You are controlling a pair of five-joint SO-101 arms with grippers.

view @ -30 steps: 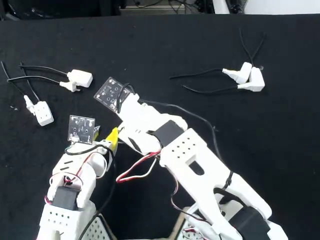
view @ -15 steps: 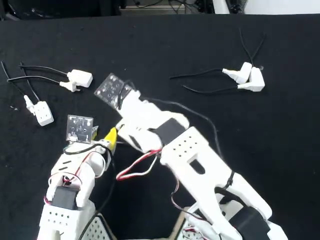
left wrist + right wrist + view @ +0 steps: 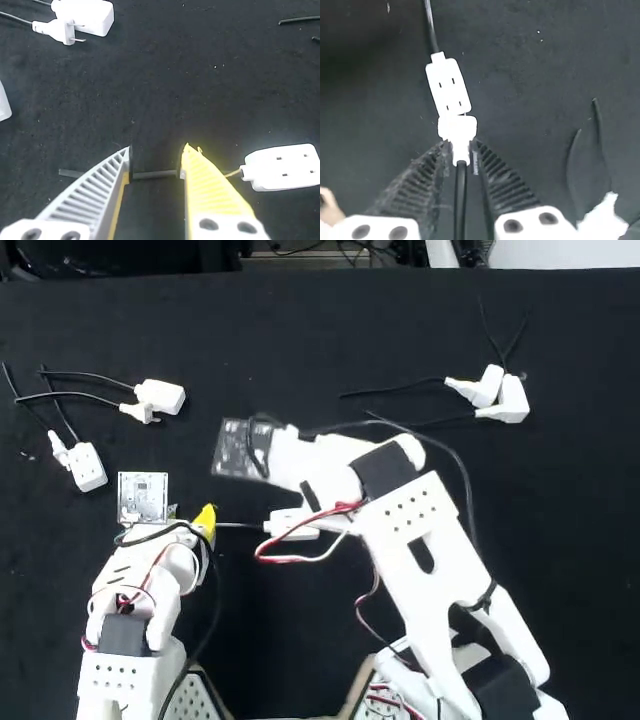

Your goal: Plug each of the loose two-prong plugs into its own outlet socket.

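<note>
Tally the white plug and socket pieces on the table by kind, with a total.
Two-prong plugs: 3
Outlet sockets: 3
White pieces at far right, kind too small to tell: 2
Total: 8

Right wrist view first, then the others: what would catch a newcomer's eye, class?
The right gripper, its fingers closed on a white plug that meets the end of an outlet socket. Then the left gripper, one of its fingers bright yellow, open over a black cord. A loose plug lies at the left of the high view.
</note>
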